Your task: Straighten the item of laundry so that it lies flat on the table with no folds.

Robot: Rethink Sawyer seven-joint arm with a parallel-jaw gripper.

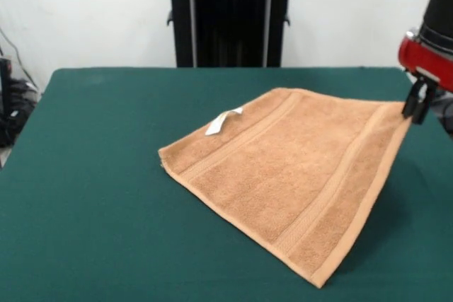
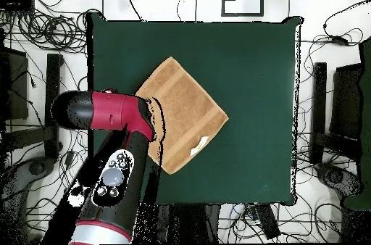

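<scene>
The item of laundry [image 1: 290, 167] is an orange-tan towel with band stripes and a white tag [image 1: 222, 121], spread open on the green table [image 1: 92, 196]. Its right corner is lifted off the felt and throws a shadow under that edge. My gripper [image 1: 417, 107] holds that raised corner at the table's right side, its black fingers shut on the cloth. From overhead, the towel [image 2: 185, 108] lies as a diamond on the table [image 2: 253, 61], and the red arm [image 2: 116, 115] covers its left corner and hides the gripper.
The table edge runs close behind the gripper on the right in the front view. Cables and black stands [image 2: 319, 111] surround the table on the floor. The black pedestal [image 1: 230, 19] stands beyond the far edge.
</scene>
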